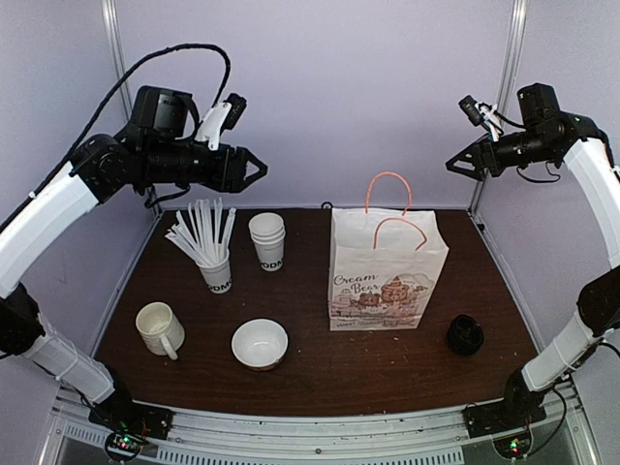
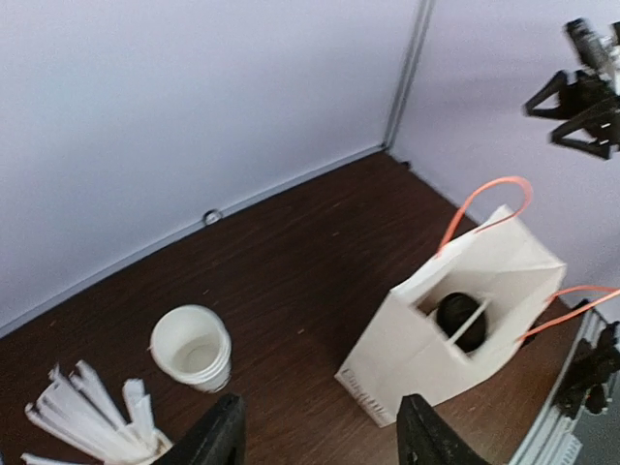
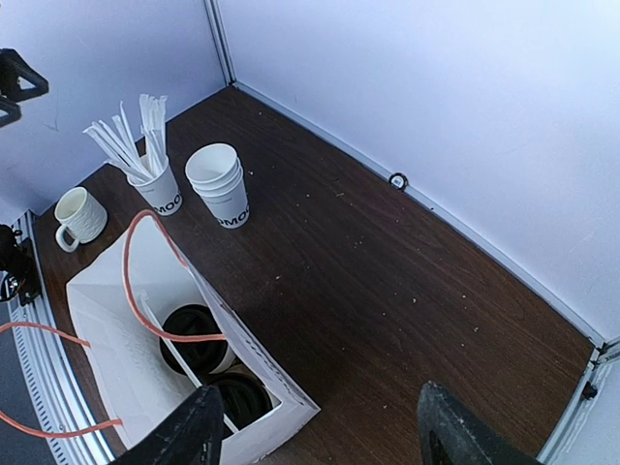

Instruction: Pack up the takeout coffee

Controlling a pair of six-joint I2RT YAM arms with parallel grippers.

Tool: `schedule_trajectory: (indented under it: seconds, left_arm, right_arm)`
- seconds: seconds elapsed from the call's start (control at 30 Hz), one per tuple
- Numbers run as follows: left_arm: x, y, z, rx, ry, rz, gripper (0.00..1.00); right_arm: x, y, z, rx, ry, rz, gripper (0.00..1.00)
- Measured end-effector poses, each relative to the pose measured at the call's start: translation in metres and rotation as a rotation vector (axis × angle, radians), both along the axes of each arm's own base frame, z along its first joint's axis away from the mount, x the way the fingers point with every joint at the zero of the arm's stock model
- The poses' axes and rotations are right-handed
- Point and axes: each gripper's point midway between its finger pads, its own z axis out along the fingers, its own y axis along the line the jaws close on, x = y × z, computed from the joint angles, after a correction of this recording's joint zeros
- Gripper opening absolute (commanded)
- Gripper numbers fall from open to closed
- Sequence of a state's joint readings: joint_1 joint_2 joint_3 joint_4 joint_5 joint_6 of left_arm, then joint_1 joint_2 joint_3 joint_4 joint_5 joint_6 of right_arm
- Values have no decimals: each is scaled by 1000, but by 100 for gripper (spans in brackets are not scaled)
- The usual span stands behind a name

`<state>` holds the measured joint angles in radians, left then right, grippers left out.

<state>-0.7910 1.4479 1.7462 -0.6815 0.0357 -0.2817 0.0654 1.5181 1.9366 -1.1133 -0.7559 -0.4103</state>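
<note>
Two arms, top view: we see both high above the brown surface (image 1: pixel 320 383); the left fingers (image 1: pixel 248 160) and the right fingers (image 1: pixel 465 157) are each spread apart, with nothing between them.
Bag, top view: the white paper bag (image 1: pixel 383 276) stands upright right of centre, its orange handles up.
Left of the bag: a stack of lidless cups (image 1: pixel 267 240); just beside it, a cup of white sticks (image 1: pixel 215 273); nearer the arm bases, a handled mug (image 1: pixel 158 327) and a white bowl (image 1: pixel 260 343).
Right of the bag: a small black object (image 1: pixel 465 334), apart from it; we cannot tell what it is.
Left wrist view, fingers: parted at the bottom edge, holding nothing.
Left wrist view, coffee: one black lid of the takeout coffee (image 2: pixel 450 310) shows down inside the bag's open mouth, under a white strip that crosses the opening.
Left wrist view, rest: the lidless stack and the sticks lie to the left, well apart from the bag.
Right wrist view, fingers: wide apart at the bottom edge, gripping nothing.
Right wrist view, coffee: we count two black-lidded cups (image 3: pixel 242 397) side by side inside the bag.
Right wrist view, rest: the stack, the sticks' cup and the mug sit beyond the bag on the surface.
</note>
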Motion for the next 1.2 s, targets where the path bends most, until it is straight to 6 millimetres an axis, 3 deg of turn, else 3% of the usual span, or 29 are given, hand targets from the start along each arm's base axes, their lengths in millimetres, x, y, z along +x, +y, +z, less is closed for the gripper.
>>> schedule_trajectory:
  seconds: [0.07, 0.23, 0.4, 0.63, 0.77, 0.97, 1.2]
  left_arm:
    - [9, 27, -28, 93, 36, 98, 54]
    - [16, 58, -108, 342, 162, 213, 54]
    - [25, 76, -150, 507, 227, 288, 53]
    - [38, 90, -178, 626, 260, 346, 46]
    - [39, 94, -188, 669, 278, 354, 34]
    - [44, 100, -195, 705, 280, 365, 16]
    - [45, 102, -194, 718, 270, 365, 6]
  right_arm:
    - [0, 0, 1, 2, -3, 3, 72]
    - [0, 2, 1, 13, 3, 5, 72]
    - [1, 3, -1, 25, 18, 8, 72]
    - [1, 4, -1, 28, 21, 8, 71]
    - [1, 4, -1, 28, 21, 8, 71]
    - [1, 4, -1, 30, 23, 8, 70]
    - [1, 4, -1, 32, 23, 9, 70]
